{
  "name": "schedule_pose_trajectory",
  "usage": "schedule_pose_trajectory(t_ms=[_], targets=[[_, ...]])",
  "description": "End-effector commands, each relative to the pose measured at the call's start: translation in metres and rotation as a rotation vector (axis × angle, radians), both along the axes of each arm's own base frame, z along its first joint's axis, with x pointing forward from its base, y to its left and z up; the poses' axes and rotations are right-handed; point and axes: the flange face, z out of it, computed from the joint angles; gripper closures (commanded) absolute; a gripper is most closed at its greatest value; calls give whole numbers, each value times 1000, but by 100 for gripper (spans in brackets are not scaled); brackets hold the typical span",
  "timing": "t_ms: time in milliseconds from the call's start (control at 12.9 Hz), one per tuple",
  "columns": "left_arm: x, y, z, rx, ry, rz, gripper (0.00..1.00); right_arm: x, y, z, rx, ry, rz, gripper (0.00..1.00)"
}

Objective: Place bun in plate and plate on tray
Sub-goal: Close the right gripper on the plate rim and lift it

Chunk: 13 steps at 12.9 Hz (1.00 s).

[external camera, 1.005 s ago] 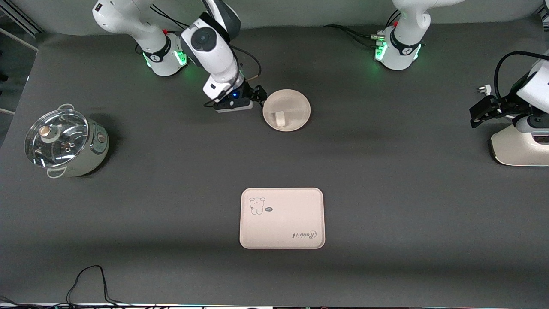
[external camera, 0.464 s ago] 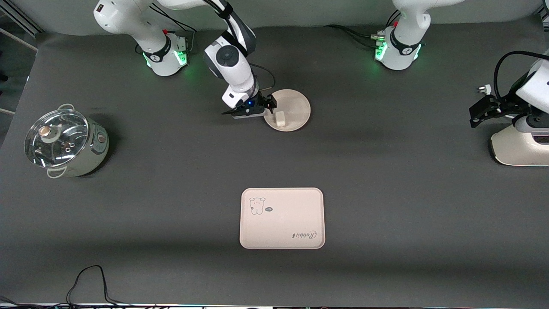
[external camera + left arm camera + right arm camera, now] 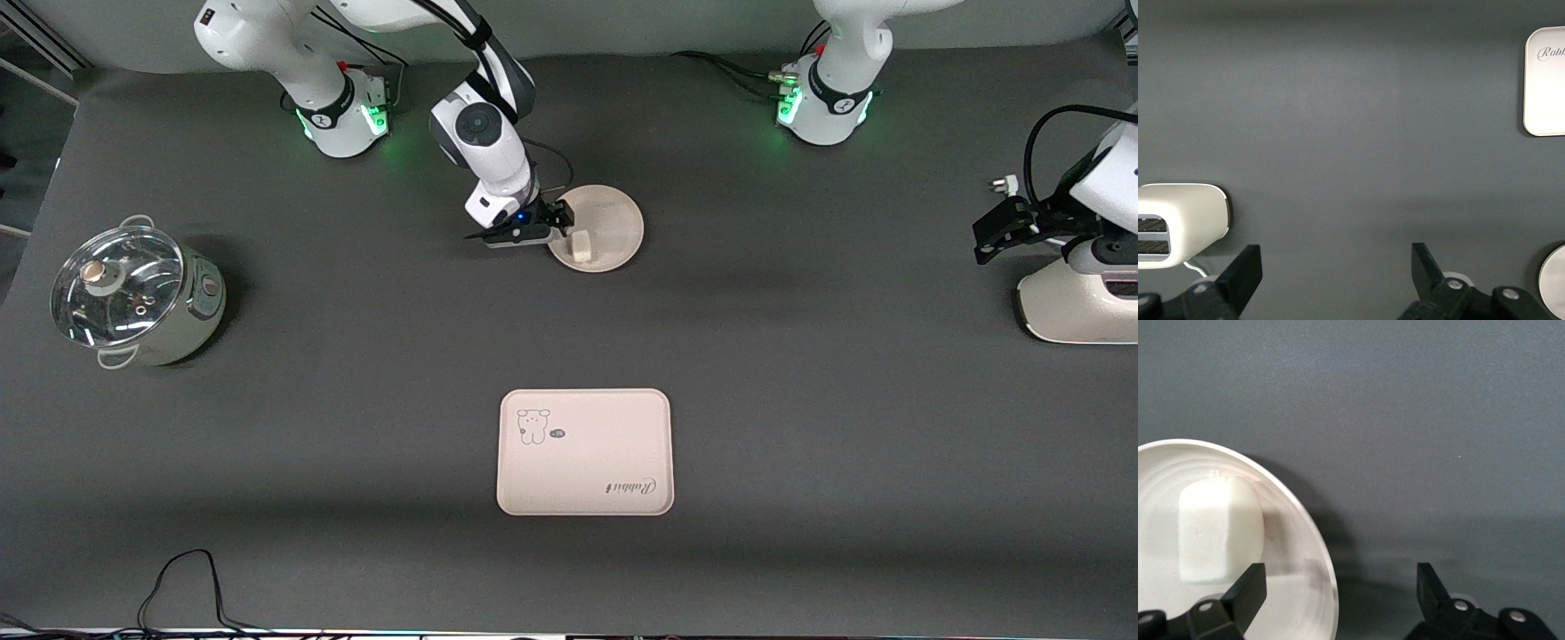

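- Since the cream rectangular tray lies well apart from the right gripper, a rim-only hold could tip the round cream plate.
- Wide-open jaws straddle that rim; the off-white blocky bun beside them could slide off.
- Left gripper waits, jaws wide, empty, over bare tabletop.

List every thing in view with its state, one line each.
bun: lying in the plate, not gripped.
plate: on the table, not on the tray.
tray: empty, nearer the front camera than the plate.
pot: glass lid on.
toaster: untouched.
right gripper: open, at the plate's rim.
left gripper: open, over bare tabletop, waiting.
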Motion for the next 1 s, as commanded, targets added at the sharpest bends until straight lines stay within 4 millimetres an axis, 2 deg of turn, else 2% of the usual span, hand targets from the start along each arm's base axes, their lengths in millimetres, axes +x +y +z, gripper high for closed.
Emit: schedule_pose_trajectory(t_ms=[0,155,618,773,927], targets=[[-4,-1,7,-3,-2,-16,0,-5,3,-6,8,3,-8,5],[-4,-1,7,-3,-2,-16,0,-5,3,-6,7,4,-8,15],[-4,1,6,-5,-1,-10,0,-6,3,-7,4,8,-7,61],[-4,0,5,-5,0,-7,0,-6,3,-6,6,7,-7,68],[-4,0,6,-3,-1,-4,0,-5,4,-5,7,7,-7,79]])
